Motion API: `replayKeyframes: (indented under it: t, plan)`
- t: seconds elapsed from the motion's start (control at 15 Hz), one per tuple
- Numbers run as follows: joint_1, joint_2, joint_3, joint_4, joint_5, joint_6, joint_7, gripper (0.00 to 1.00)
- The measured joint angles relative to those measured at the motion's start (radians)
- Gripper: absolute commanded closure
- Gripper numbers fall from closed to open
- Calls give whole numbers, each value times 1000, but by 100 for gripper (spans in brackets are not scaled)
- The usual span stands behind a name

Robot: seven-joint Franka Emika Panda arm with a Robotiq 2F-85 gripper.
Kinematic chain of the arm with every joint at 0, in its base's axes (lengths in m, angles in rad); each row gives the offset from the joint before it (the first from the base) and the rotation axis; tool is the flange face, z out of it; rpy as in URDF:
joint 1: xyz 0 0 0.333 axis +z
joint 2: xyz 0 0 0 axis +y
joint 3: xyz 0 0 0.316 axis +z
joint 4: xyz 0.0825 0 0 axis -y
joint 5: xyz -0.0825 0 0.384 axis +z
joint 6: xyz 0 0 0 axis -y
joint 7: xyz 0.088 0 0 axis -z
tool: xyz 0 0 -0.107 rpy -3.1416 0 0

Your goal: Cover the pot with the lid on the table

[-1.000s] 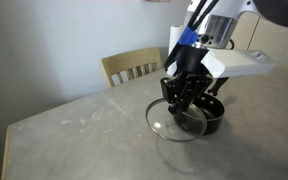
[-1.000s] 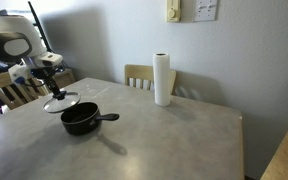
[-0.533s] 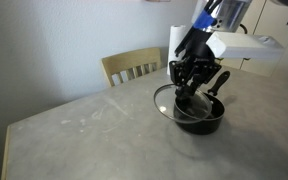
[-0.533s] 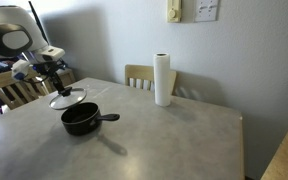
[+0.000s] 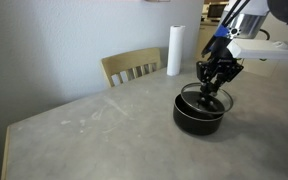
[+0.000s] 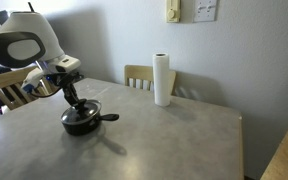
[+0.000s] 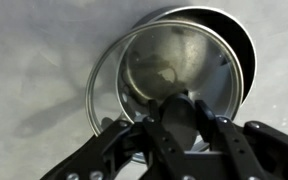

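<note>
1. Gripper [image 7: 184,128] is clamped on the knob of the glass lid [image 7: 106,75], which hangs right beneath it.
2. Saucepan [image 7: 247,45] is just under the lid, rims slightly offset; we can't tell if they touch.
3. We judge this the placing step. Next: centre, lower, release.

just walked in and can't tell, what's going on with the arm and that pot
The arm's gripper is shut on the knob of the lid and holds it right over the pot on the table. In the wrist view the lid's rim sits off to one side of the pot's rim, so the pot does not look squarely covered yet.
</note>
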Motion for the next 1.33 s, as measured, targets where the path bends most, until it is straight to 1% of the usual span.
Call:
replayKeyframes:
  t: [0.6,1.07,1.33]
  plan:
    - [19,-8,34,-9,9,1,-2,86]
    - [9,12,34,-4,179,5,-151,86]
    - [2,20,34,7,229,6,-207,86]
